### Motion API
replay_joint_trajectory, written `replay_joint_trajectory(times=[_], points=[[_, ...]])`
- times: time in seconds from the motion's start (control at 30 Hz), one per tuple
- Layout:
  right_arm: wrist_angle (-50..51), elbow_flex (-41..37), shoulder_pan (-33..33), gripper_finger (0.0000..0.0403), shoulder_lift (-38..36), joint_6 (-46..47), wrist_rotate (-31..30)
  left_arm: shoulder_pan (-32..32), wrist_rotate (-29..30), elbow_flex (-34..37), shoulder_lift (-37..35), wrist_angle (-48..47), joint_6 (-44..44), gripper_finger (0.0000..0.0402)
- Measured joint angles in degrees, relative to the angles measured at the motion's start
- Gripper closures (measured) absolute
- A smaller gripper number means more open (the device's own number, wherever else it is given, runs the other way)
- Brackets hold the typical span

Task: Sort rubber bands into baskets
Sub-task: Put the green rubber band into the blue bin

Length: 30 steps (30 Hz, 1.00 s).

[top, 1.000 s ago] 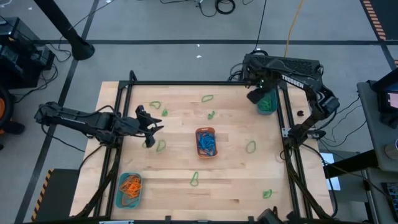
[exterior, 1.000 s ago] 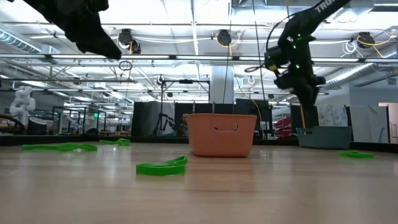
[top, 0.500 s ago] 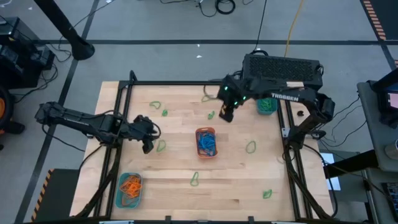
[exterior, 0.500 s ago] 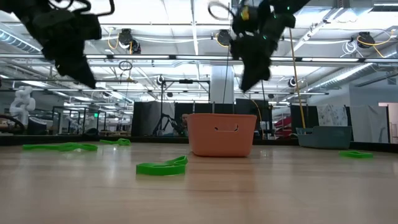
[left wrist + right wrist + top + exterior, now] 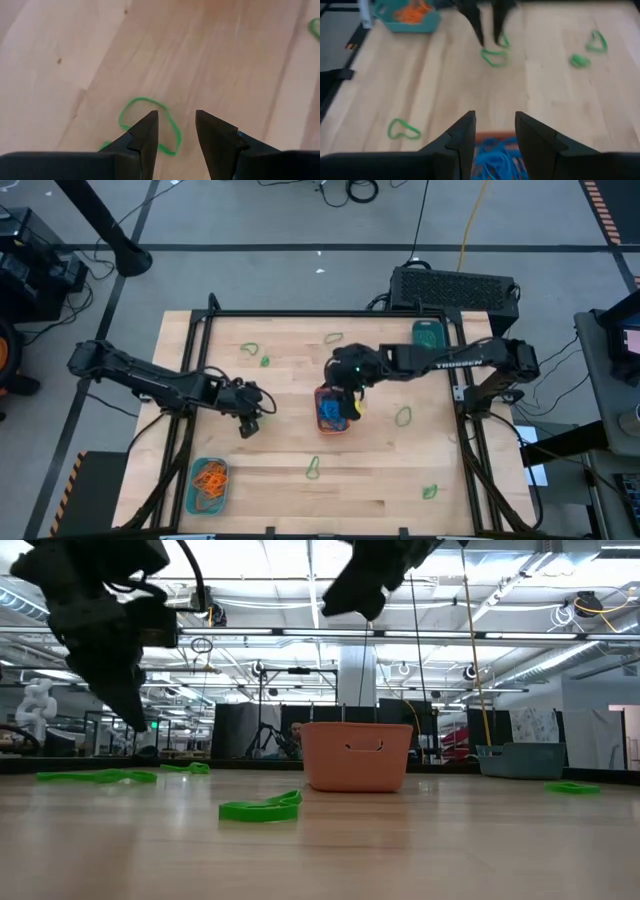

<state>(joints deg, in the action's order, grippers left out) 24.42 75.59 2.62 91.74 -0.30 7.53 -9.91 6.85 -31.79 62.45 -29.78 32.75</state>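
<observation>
Far left on the pale wooden bench point(image 5: 380, 470), near the front corner, sits a teal rounded-rectangle plastic basket point(image 5: 207, 485) heaped with orange rubber bands point(image 5: 211, 476). Just inboard of it the left hand point(image 5: 250, 418) hangs low over the wood, fingers parted with a clear gap and nothing between them; the left wrist view looks straight down past those fingers point(image 5: 145, 132) onto a green rubber band point(image 5: 150, 122) lying flat right beneath them. More thin green rubber loops point(image 5: 312, 468) are scattered loose over the bench, toward the back edge, the front edge and the right side. In the middle stands the orange rounded-rectangle plastic basket point(image 5: 322, 392), filled with blue rubber bands point(image 5: 332, 412); the low view shows it upright with a green loop point(image 5: 262, 807) on the wood in front of it. The right hand point(image 5: 352, 402) hovers directly above this orange basket, fingers also apart and empty, and its wrist view shows the blue bands point(image 5: 495, 159) just under the fingertips point(image 5: 462, 135). Over at the back right corner rests a second teal plastic basket point(image 5: 428, 333), well apart from both hands.
</observation>
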Motion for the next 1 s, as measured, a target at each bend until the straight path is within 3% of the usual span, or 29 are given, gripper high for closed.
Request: replay_joint_trajectory(times=[0.5,0.87,1.0], points=[[-6.22,0.02,-4.97,0.0273,0.00,-5.31,-0.50,-0.02,-2.30,-0.17,15.64,2.92,2.98,0.0263],[-6.16,0.02,-4.92,0.0273,0.00,-5.20,-0.48,-0.72,-6.22,-0.13,16.07,5.32,2.99,0.0263],[-6.16,0.02,-4.92,0.0273,0.00,-5.15,-0.48,-0.70,-7.17,-0.13,16.07,5.16,2.95,0.0285]])
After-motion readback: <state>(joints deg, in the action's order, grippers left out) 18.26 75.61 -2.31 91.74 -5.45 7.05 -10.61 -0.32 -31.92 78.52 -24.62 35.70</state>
